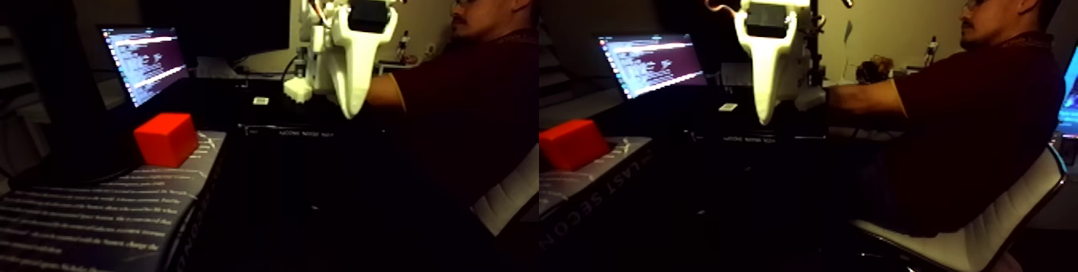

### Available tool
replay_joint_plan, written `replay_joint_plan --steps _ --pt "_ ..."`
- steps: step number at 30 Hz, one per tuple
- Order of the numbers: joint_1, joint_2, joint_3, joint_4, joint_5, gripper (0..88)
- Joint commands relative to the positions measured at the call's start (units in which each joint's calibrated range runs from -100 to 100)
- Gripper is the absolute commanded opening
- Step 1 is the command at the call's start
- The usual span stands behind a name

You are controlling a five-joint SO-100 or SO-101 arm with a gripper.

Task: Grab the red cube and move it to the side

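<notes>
Fixed view, two near-equal halves side by side. Shows, largest, a seated person (473, 91) in a dark shirt on a white chair (986, 235), one forearm stretched toward the arm's base. Next in size, a dark printed book (96, 219) lying flat at lower left, and behind it a lit laptop screen (144, 62).

Then the white gripper (349, 108): hangs in the air, tip pointing down, up and to the right of the book, well apart from the block. Carries nothing visible; cannot tell from this angle whether spread or pressed together, since the fingers read as one tapering blade.

Smallest, the red cube (166, 139): rests flat on the far end of the book, top face level, one upright edge turned toward the camera. Looks near-equal on all sides, so no real long axis and no preferred pointing direction.

Fits two stages alike: cube waiting on the book for a grasp, or cube already set down there with the gripper drawn off. Cannot settle which. Any grasp would call for squaring the fingers to two opposite flat faces, not across that near edge.
</notes>
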Motion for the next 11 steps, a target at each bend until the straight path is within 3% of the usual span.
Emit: replay_joint_plan --steps 1,11 --pt "-0.20 -0.17 -0.18 0.45 0.30 0.7" --pt "-0.37 -0.17 -0.18 0.45 0.30 0.7"
